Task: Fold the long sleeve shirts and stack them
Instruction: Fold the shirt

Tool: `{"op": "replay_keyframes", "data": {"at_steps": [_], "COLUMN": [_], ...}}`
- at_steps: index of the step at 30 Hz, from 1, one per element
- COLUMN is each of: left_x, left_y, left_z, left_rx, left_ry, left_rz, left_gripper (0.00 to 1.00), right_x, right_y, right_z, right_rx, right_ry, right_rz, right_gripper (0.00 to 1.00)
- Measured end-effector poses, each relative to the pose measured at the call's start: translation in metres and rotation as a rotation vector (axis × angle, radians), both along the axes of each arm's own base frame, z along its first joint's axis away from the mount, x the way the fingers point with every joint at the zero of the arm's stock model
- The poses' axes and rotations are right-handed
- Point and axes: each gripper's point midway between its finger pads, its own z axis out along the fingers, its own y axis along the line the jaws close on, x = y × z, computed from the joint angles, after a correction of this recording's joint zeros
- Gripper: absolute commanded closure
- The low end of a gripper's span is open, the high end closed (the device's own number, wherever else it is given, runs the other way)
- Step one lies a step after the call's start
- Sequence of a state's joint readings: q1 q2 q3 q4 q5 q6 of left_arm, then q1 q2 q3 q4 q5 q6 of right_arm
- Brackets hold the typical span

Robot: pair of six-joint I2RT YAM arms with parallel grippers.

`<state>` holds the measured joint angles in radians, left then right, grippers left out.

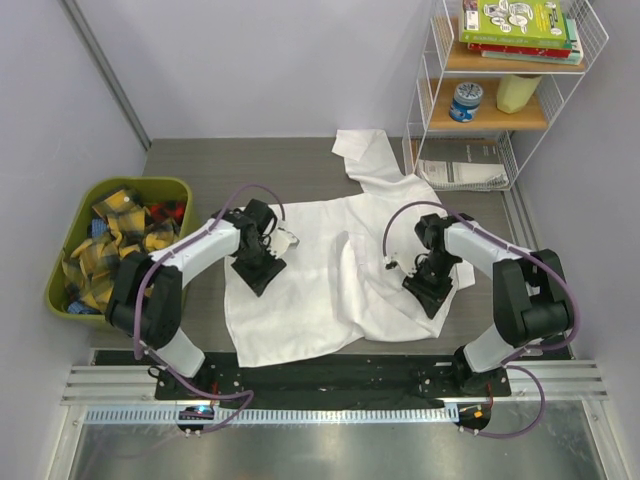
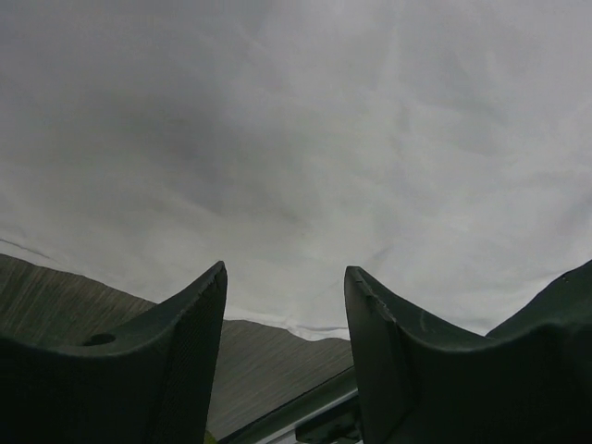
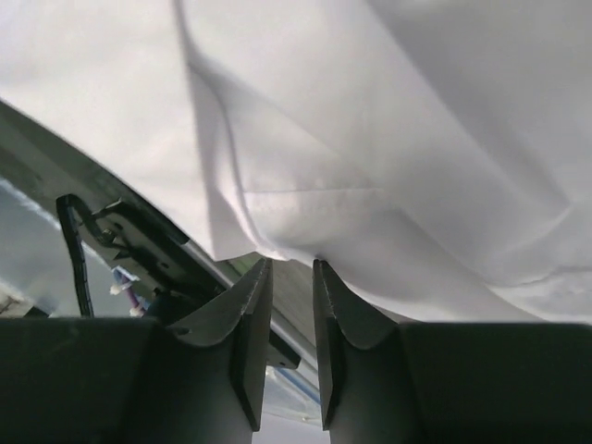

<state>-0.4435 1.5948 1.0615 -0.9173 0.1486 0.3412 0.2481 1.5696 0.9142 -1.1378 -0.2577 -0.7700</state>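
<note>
since only one long sleeve shirt (image 1: 330, 275) is out, it lies spread across the middle of the desk (image 1: 200, 165), not yet folded, one sleeve (image 1: 365, 150) trailing toward the far edge near the wire shelf (image 1: 500, 100). the left end effector (image 1: 258, 268) sits at the shirt's left edge; in its wrist view the left end effector (image 2: 285, 310) is wide apart with nothing between the fingers (image 2: 185, 347), the white cloth just ahead of the tips and bare desk under them, so it looks lined up to take that edge rather than holding it. the right end effector (image 1: 430, 290) is on the shirt's right side near the front; in its wrist view the right end effector (image 3: 291, 277) is narrow, the fingertips (image 3: 250, 296) meeting a folded hem that tents up from them, so i judge it is pinching the hem to lift that side for a fold, though the contact itself is hard to see. stage: early, first fold being set up, no stack yet. risk: thin cloth slipping from a tip-only pinch. the green bin (image 1: 60, 290) of plaid cloths (image 1: 110, 240) stands well left, apart from the shirt.
</note>
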Motion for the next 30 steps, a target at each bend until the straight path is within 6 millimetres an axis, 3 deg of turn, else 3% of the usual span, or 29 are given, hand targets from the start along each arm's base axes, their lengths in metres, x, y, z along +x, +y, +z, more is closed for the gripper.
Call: {"op": "replay_keyframes", "data": {"at_steps": [7,9,16,20,23,26,30], "left_x": [0.013,0.016,0.028,0.036,0.047,0.053,0.061], "left_y": [0.013,0.017,0.037,0.049,0.053,0.053,0.047], "left_z": [-0.021,-0.025,-0.031,-0.035,-0.033,-0.029,-0.018], "left_rx": [0.050,0.059,0.083,0.096,0.091,0.084,0.048], "left_ry": [0.013,0.016,0.005,0.024,0.001,-0.015,-0.048], "left_rz": [0.002,0.013,0.039,0.068,0.074,0.074,0.062], "left_gripper": [0.48,0.48,0.48,0.49,0.49,0.47,0.46], "right_x": [0.019,0.008,-0.035,-0.044,-0.028,0.010,0.040], "right_y": [-0.008,-0.020,-0.073,-0.086,-0.079,-0.058,-0.032], "right_z": [-0.017,-0.028,-0.028,-0.020,-0.002,0.022,0.037], "right_rx": [-0.085,-0.145,-0.342,-0.373,-0.348,-0.286,-0.189], "right_ry": [-0.108,-0.087,-0.024,-0.012,-0.082,-0.208,-0.290], "right_rz": [0.031,0.071,0.256,0.324,0.317,0.261,0.177], "right_gripper": [0.74,0.74,0.74,0.67,0.63,0.58,0.58]}}
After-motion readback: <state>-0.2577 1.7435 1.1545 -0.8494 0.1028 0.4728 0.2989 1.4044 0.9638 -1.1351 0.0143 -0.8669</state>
